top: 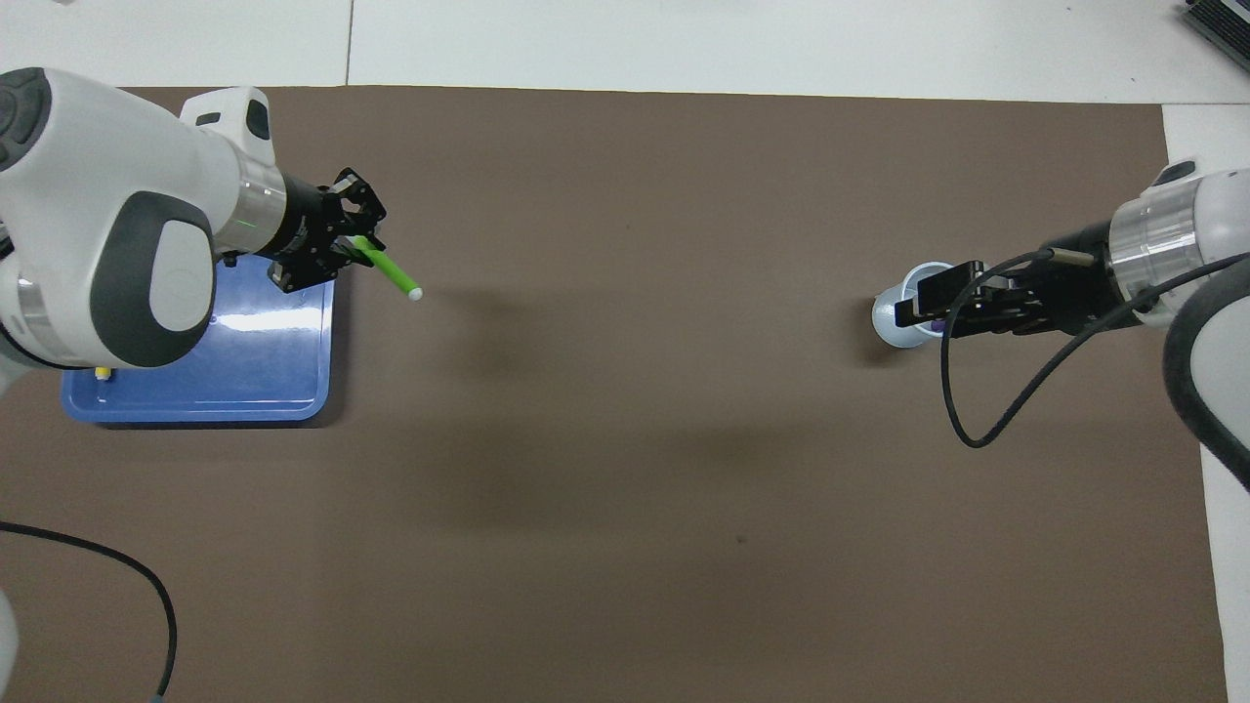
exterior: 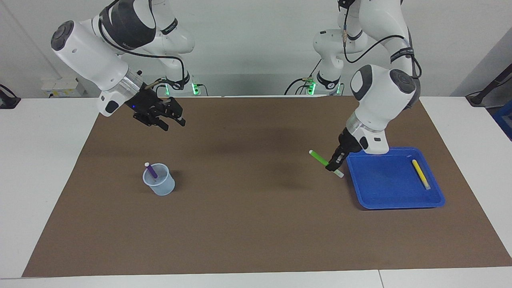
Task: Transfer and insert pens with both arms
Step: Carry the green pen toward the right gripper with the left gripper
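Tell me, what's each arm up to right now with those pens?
Left gripper shut on green pen, raised over the mat beside blue tray. Right gripper waits, raised. Purple pen in cup; yellow pen in tray. Nothing in the way.

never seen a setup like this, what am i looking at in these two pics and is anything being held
These are two white jointed robot arms at a table covered with a brown mat. One picture looks across the table at the robots; the other looks down from above their own end, so the sides are swapped.

The left gripper, a small black two-finger claw, is shut on a bright green marker pen and holds it in the air over the mat, just beside the blue plastic tray. A yellow marker pen lies in that tray.

Toward the right arm's end stands a small light-blue plastic cup with a purple marker pen leaning in it. The right gripper waits in the air, holding nothing, its fingers apart.
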Motion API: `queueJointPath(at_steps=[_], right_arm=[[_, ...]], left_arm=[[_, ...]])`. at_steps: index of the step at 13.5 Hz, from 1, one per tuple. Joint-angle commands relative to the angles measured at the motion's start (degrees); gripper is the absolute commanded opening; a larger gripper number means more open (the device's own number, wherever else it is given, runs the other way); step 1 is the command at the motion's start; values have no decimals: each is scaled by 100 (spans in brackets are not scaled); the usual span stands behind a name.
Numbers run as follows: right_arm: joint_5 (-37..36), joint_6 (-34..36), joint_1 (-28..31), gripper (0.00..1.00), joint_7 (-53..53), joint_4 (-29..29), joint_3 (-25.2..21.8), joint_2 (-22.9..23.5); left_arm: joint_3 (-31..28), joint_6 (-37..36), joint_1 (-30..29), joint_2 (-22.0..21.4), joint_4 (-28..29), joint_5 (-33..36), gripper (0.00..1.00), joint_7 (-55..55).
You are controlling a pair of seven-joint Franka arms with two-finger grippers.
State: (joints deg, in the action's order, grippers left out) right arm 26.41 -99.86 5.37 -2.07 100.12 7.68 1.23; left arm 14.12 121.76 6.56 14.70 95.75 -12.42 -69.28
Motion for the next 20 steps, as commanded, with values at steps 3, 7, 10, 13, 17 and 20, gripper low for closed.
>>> queueJointPath(at_steps=[3,7,10,13,17,20], right_arm=[[988,-427,-18,70,-126,157,6,-149],[1059,-965,-378,76,-232,315,59,-166],[1016,-1342,-712,83,-40,780,50,-386],[971,-1422,-801,83,31,790,50,-386],[963,-1579,-844,83,313,737,59,-342],[980,-1739,-862,82,304,658,59,-281]], left_arm=[[-85,59,1012,-160,-65,-85,0,-2147],[-41,848,1689,-152,-65,-76,0,-4203],[-32,1498,1892,-108,-65,-85,0,-5136],[-24,2139,2042,-73,13,-103,0,-5578],[-24,2291,2261,-108,145,-103,0,-5702],[-24,2466,2437,-117,207,-103,0,-5903]])
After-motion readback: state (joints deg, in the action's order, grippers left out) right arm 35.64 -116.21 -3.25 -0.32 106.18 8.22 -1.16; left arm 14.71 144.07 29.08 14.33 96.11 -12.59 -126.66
